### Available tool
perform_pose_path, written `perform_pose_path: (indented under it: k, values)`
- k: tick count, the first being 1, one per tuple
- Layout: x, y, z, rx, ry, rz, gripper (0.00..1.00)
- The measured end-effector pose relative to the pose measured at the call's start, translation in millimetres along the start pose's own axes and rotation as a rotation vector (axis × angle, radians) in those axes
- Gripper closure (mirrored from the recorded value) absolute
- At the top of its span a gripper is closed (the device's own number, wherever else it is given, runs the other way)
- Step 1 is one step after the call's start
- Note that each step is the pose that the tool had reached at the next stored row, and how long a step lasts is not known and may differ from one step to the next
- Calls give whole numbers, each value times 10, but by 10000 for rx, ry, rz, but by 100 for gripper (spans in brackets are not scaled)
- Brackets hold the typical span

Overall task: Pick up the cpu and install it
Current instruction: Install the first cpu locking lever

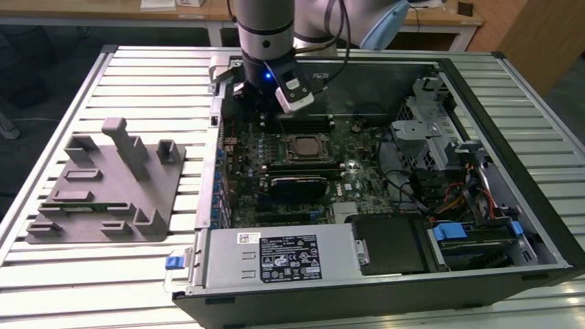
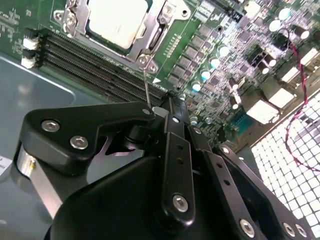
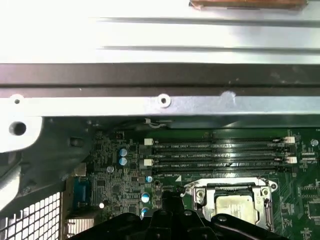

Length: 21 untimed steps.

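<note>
The cpu (image 1: 302, 147) lies flat in its socket at the middle of the motherboard, pale silver top up, framed by the metal socket plate. Both wrist views show the cpu (image 2: 117, 20) (image 3: 235, 206) there too. My gripper (image 1: 274, 118) hangs over the board just beyond the socket, toward the case's far wall. Its black fingers (image 2: 170, 130) are drawn together into a point, with nothing of the chip between them. A thin socket lever rod (image 2: 146, 85) runs from the socket's corner up to the fingertips of my gripper (image 2: 169, 106) (image 3: 172, 196); I cannot tell whether it is pinched.
Empty black memory slots (image 3: 220, 152) run beside the socket on the gripper's side. The case's metal wall (image 3: 160, 100) stands close behind. A grey plastic tray (image 1: 101, 205) with upright blocks sits at the exterior view's left. The power supply (image 1: 274, 257) and drive cage (image 1: 429, 130) crowd the case.
</note>
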<state>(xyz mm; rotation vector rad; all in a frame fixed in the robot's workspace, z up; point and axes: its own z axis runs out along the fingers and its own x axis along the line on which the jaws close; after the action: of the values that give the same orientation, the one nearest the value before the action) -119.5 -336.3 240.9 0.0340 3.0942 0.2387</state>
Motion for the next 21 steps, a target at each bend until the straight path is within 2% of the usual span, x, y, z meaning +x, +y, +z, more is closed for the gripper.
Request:
perform_pose_path:
  k: [5, 10, 16, 21]
  values:
    - [-1, 2, -12, -184, 3, 7, 89]
    - [-1, 2, -13, -560, 10, 21, 89]
    - [-13, 2, -13, -568, 10, 22, 89]
    - [-65, 3, -11, -502, 9, 20, 89]
